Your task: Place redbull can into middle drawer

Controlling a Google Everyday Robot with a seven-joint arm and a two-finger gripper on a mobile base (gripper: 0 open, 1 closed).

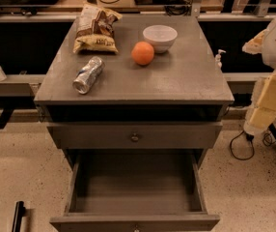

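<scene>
The redbull can [88, 75] is a silver can lying on its side on the left part of the grey cabinet top [186, 81], its round top facing the front. The middle drawer [135, 185] is pulled open below, and its flat floor is bare. My gripper is in view. Its white and yellowish parts show at the right edge, beside the cabinet and well away from the can.
A crinkled snack bag [95, 28] lies at the back left of the top. An orange [143, 52] and a white bowl [159, 37] sit at the back middle. A shut drawer front with a round knob [134, 137] is above the open drawer. Cables lie on the floor at the right.
</scene>
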